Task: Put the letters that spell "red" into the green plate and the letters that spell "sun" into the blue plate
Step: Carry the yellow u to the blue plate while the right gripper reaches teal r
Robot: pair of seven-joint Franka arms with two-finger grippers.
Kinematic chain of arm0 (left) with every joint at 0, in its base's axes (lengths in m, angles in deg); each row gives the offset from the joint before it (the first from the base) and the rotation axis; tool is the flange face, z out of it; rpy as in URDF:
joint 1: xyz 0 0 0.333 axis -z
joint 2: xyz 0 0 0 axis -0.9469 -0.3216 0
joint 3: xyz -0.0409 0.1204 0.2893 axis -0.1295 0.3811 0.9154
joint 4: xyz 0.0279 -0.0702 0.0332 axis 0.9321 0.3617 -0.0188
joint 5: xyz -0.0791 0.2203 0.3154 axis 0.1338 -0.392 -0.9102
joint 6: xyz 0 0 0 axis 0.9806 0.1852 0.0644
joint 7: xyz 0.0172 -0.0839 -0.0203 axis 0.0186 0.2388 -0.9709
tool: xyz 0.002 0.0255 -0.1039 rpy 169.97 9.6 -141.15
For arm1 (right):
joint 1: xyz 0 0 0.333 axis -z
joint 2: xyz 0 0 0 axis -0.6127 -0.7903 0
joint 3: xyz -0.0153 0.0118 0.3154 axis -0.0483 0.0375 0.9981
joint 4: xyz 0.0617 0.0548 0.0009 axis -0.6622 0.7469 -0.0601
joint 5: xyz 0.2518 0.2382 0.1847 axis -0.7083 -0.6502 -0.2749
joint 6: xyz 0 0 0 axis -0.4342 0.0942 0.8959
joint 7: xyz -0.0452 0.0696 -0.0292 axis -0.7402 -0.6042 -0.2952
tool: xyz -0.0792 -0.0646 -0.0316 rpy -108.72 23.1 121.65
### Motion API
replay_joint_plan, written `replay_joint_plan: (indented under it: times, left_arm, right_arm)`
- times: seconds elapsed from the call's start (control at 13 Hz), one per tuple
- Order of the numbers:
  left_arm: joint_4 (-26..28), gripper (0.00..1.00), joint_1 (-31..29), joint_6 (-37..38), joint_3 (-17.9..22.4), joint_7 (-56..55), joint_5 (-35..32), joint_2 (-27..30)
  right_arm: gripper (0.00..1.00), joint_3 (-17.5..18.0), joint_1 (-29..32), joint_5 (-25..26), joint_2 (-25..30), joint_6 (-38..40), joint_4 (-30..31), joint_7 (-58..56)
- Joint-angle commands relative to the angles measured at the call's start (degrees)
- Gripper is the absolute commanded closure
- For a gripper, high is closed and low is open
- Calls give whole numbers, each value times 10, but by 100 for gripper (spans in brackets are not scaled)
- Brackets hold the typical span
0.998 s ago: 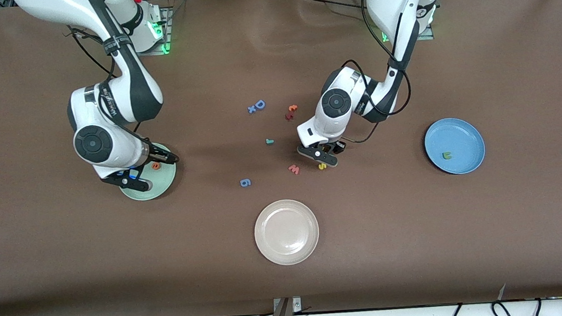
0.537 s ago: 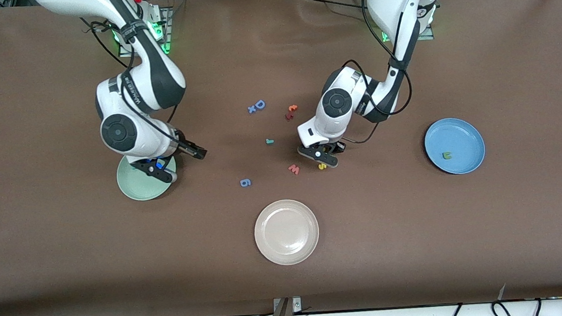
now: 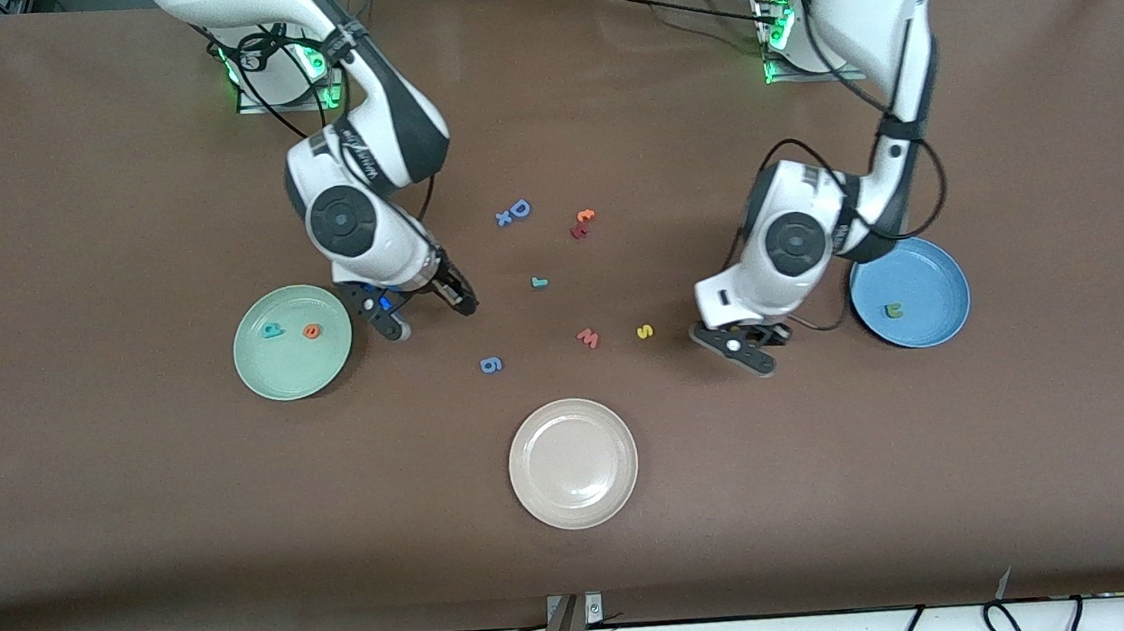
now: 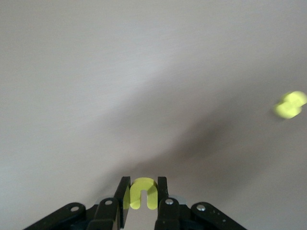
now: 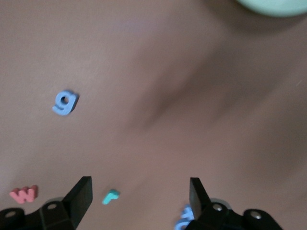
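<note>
The green plate [image 3: 256, 369] holds a teal "d" [image 3: 271, 329] and an orange "e" [image 3: 311, 330]. A dark green "n" [image 3: 892, 310] lies in the blue plate [image 3: 929, 266]. My left gripper [image 3: 751, 351] hangs over bare table between the yellow "s" [image 3: 645, 331] and the blue plate, shut on a yellow "u" [image 4: 142, 193]. Over the table between the green plate and the teal "r" [image 3: 539, 282], my right gripper [image 3: 426, 313] stands open with nothing in it. In the right wrist view the "r" [image 5: 111, 196] lies between the open fingers' line of sight, below them.
A pink "w" [image 3: 588, 338] lies beside the "s". A blue "g" [image 3: 491, 364] lies nearer the front camera than the "r". A blue "D" [image 3: 519, 209] and red-orange letters [image 3: 582, 224] lie toward the bases. A beige plate [image 3: 573, 463] sits nearest the front camera.
My right arm has swung off the green plate toward the table's middle, leaving the "e" there. My left gripper has lifted the "u" from beside the "s" and carried it toward the blue plate.
</note>
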Motion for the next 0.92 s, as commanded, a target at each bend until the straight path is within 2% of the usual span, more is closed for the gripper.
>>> replay_joint_plan:
  times: [0.0, 0.38, 0.69, 0.84]
  left_arm:
    - [8, 84, -42, 21, 16, 115, 38, 22]
    - [26, 83, -113, 60, 38, 238, 51, 52]
    - [38, 83, -149, 60, 55, 350, 51, 49]
    - [44, 82, -163, 60, 60, 391, 51, 46]
  right_arm:
    - [17, -4, -41, -7, -21, -44, -6, 52]
    - [23, -8, -93, 0, -76, -152, -6, 136]
    - [25, -10, -109, 4, -100, -185, -6, 146]
    - [27, -10, -116, 22, -113, -191, -6, 148]
